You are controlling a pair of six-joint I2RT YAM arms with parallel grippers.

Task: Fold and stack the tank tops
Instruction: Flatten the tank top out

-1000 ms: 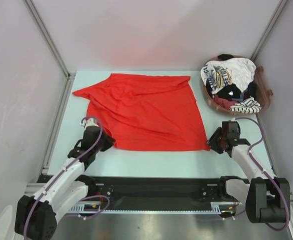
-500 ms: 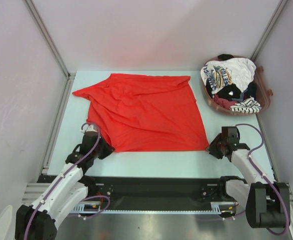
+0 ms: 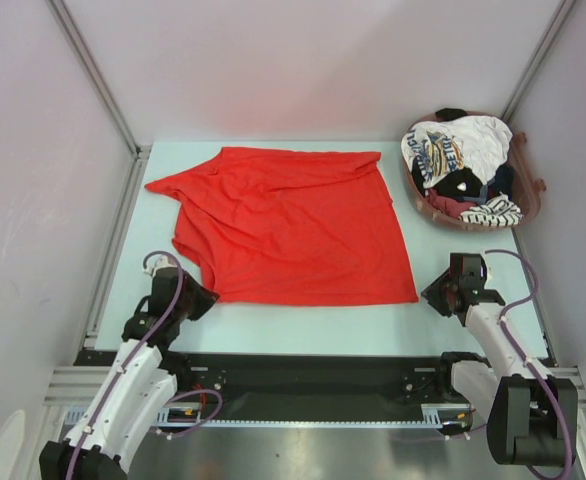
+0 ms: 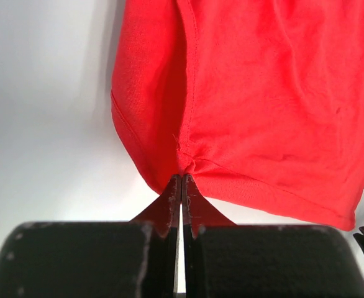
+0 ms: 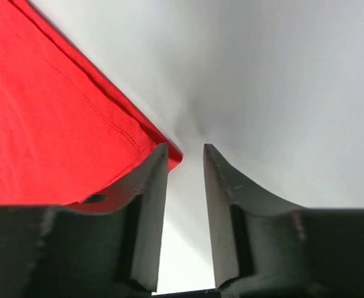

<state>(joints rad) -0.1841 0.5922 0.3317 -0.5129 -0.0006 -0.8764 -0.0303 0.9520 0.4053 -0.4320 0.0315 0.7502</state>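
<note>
In the top view the left end effector (image 3: 197,299) at 8 o'clock has its fingertips at the hem of the red cloth. The left wrist view settles it: the left end effector (image 4: 182,181) is clenched on the hem of the red tank top (image 4: 263,105), the cloth puckering where the tips meet. The far parts of the garment run out of that picture.

The right end effector (image 3: 436,295) at 4 o'clock sits just beside the near right corner of the red tank top (image 3: 293,225). From the right wrist, the right end effector (image 5: 185,150) is released, its fingers apart. The red corner lies at the tip of the left finger, and whether they touch is hard to tell.

At 2 o'clock a reddish-brown basket (image 3: 538,190) holds a heap. A white printed top (image 3: 439,150) lies uppermost, a striped top (image 3: 495,211) is at the near rim, and a dark garment (image 3: 463,186) is between them. How many pieces lie beneath cannot be made out.

The red tank top lies spread and creased over the middle of the pale surface (image 3: 303,320), one corner reaching toward 10 o'clock. Plain light walls (image 3: 293,70) close in three sides, with metal posts (image 3: 93,75) at the corners. A black rail (image 3: 313,385) at 6 o'clock carries both arm bases.
</note>
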